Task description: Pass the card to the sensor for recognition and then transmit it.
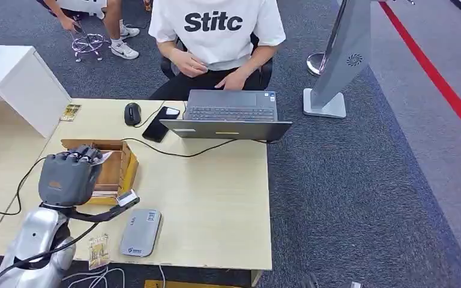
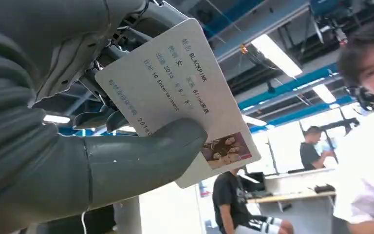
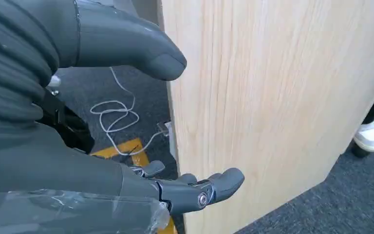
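**Card held up over the desk's left side**

Grey carpet is surrounding a pale wooden desk (image 1: pixel 216 198), and a person in a white printed shirt (image 1: pixel 219 24) is sitting at its far edge behind an open laptop (image 1: pixel 231 117). A mouse (image 1: pixel 132 113) and a dark phone (image 1: pixel 161 123) are lying just beside the laptop, toward the far left corner. Near the left edge a wooden box (image 1: pixel 120 168) is standing, and the left hand (image 1: pixel 69 174) is hovering in front of it, raised above the desk. That hand is pinching a white card (image 2: pixel 175 92) between its thick thumb and its darker fingers (image 2: pixel 102 117); the card is carrying printed lines of text and a small photo at one corner, and is touching nothing but the hand. A grey card reader (image 1: pixel 140 233) is lying flat near the front edge, just beside a small printed card (image 1: pixel 98 251) at the front left corner. The right hand (image 3: pixel 175 126) is hanging below the desk beside its wooden side panel (image 3: pixel 272 97), thumb and fingers spread apart, holding nothing.
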Motion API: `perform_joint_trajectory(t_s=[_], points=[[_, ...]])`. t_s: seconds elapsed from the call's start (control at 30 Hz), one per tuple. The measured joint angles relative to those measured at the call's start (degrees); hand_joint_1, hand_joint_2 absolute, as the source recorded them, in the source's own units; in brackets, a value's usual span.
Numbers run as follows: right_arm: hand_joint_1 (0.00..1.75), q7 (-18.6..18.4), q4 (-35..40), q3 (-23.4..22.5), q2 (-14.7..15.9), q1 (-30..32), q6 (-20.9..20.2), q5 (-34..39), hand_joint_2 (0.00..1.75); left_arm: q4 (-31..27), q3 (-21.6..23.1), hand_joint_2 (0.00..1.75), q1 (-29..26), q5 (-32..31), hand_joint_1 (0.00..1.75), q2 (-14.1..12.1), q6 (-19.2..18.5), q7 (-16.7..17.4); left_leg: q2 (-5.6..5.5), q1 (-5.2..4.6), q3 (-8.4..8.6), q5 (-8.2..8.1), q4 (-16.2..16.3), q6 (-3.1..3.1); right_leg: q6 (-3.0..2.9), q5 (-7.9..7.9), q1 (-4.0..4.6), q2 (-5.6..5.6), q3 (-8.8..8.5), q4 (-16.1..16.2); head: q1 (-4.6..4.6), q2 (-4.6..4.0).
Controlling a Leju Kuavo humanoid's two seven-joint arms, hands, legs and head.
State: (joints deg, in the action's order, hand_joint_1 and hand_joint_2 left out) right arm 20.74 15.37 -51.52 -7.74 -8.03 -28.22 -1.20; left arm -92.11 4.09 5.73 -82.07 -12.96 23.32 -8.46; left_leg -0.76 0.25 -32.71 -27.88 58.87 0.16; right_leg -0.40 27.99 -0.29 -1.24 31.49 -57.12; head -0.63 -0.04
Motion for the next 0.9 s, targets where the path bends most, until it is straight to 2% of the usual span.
perform_joint_trajectory(t_s=[0.17,0.33,0.43,0.8,0.9], points=[[0.00,0.30,0.00,0.18,0.00,-0.16,0.75,-0.90,1.75,0.15,-2.19,1.75,0.48,0.04,1.75,-0.09,0.37,0.15,0.00,-0.01,-0.02,0.00,0.00,0.00,0.00,0.00,0.00,-0.01,0.01,0.00,0.00,0.02],[0.00,0.26,-0.11,0.48,-0.22,-0.34,1.18,-1.18,1.75,1.90,-6.55,1.75,1.00,5.40,1.75,-0.07,0.83,-2.04,0.01,-0.01,-0.02,0.00,0.00,0.00,0.00,0.00,-0.01,-0.01,0.01,0.00,0.00,0.02],[0.00,0.44,-0.15,0.57,-0.35,-0.39,1.18,-0.94,1.75,2.78,-8.52,1.75,0.99,5.62,1.75,0.04,1.49,-3.43,0.00,-0.01,-0.02,0.00,0.00,0.00,0.00,0.00,-0.01,0.00,0.02,0.00,-0.02,0.00],[0.00,0.24,-0.26,2.34,-0.33,-0.63,2.91,-2.38,1.75,4.13,-11.98,1.75,2.07,5.18,1.75,0.37,1.86,-3.82,0.01,-0.01,-0.02,0.00,0.00,0.00,0.00,0.00,0.00,-0.01,0.03,0.00,0.00,0.02],[0.00,0.07,-0.28,2.47,-0.35,-0.68,0.87,-0.92,1.75,6.17,-12.68,1.75,3.64,5.16,1.75,-0.15,1.79,-3.80,0.00,-0.01,-0.02,0.00,0.00,0.00,0.00,0.00,0.00,-0.01,0.02,0.00,-0.02,0.00]])
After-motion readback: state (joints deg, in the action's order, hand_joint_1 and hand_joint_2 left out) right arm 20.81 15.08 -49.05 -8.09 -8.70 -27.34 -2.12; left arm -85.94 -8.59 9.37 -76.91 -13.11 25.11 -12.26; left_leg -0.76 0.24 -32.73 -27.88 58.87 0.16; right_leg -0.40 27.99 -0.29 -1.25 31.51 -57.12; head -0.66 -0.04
